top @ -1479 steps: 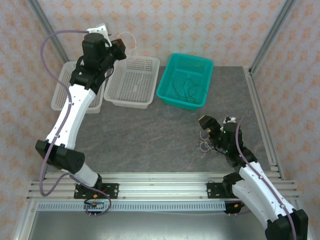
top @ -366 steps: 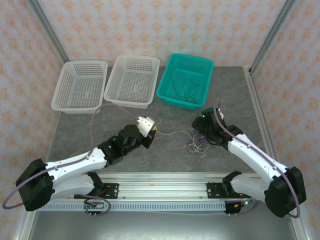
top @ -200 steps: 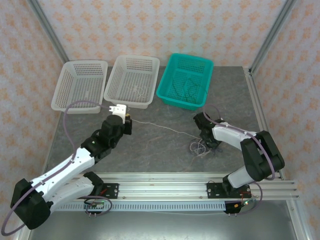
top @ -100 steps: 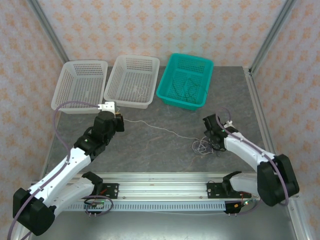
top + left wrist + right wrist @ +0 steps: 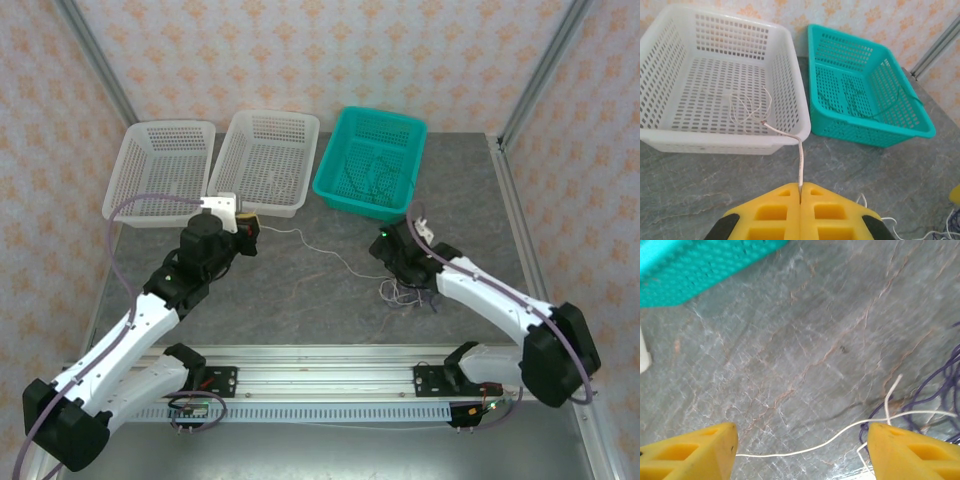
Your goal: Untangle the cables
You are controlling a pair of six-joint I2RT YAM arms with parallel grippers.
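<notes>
My left gripper (image 5: 800,192) is clamped flat on one white wire (image 5: 801,160) — the yellow pads meet with just that strand pinched at the seam. From there the wire's short free end sticks up in front of the middle white basket (image 5: 790,134), and a separate white wire lies curled on the perforated floor. I read this as dropping a freed white strand into its own bin.

In the overhead view the same strand trails the other way across the table (image 5: 300,300) toward the leftover bundle (image 5: 405,292), which sits on the surface just beside the right gripper (image 5: 800,450). That one is spread wide with nothing in it — the white strand merely runs along the tabletop between its fingers, with purple wires (image 5: 945,375) looping at the edge. My guess is it's about to grip at the bundle.

Green wires (image 5: 855,100) already lie in the teal basket (image 5: 920,131). The wire is hair-thin, springy and holds its kinks. The baskets are rigid slotted plastic with flared walls, and the table is grey, marbled and matte. I'd guess thin ends could poke through those slots.
</notes>
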